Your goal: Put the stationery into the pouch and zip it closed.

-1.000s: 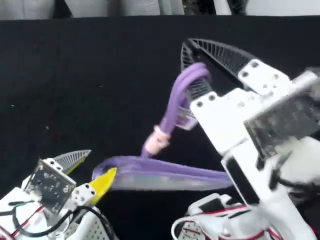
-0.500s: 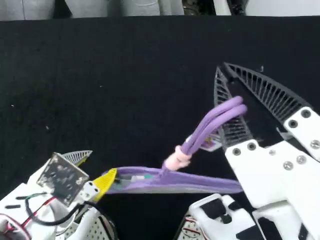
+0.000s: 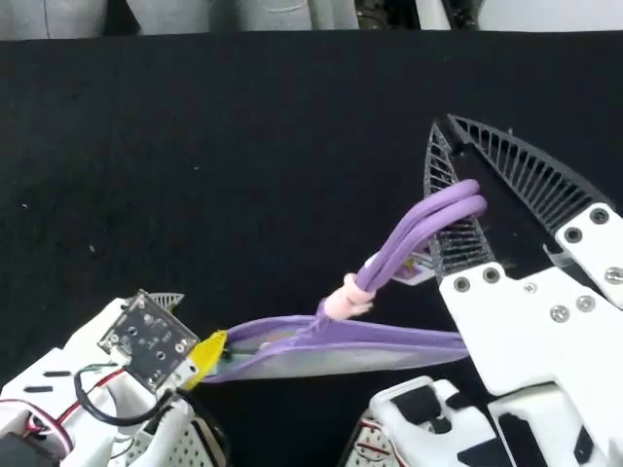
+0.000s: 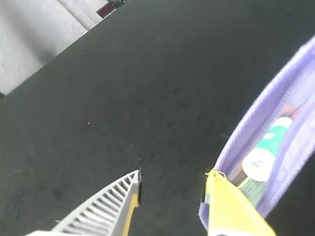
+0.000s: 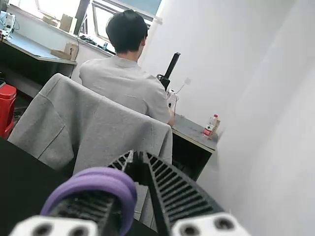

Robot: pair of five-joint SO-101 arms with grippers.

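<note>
Hauling on the purple loop (image 3: 419, 238) with the right gripper (image 3: 443, 136), one finger hooked through it, up off the pouch (image 3: 341, 352) and out toward its right-hand end. Swung a good way over from above the pouch's middle a second ago, then barely crept on in the last half second. Dragged the pink bead (image 3: 343, 304) along too, now parked just over the pouch's top edge, roughly midway along. Left the pouch itself lying on the black table (image 3: 195, 146), much the same spot as before.

Over at the pouch's left end, got the left gripper (image 4: 173, 179) spread wide, gripping nothing, just the yellow finger (image 4: 231, 206) touching the pouch's lip and the other finger well apart from it. Hasn't come off that end, though leaned in closer to the pouch lately. Anchoring job, probably.

Can see stationery (image 4: 266, 152) already inside the pouch through the gaping mouth by that yellow finger, green and white bits. So looks done on the loading front, not on the zipping. Still open on the left-end side of the bead, so no telling whether closing or opening the teeth with this pull. Can't make out the slider either. Would watch for the pouch slipping off the yellow finger.
</note>
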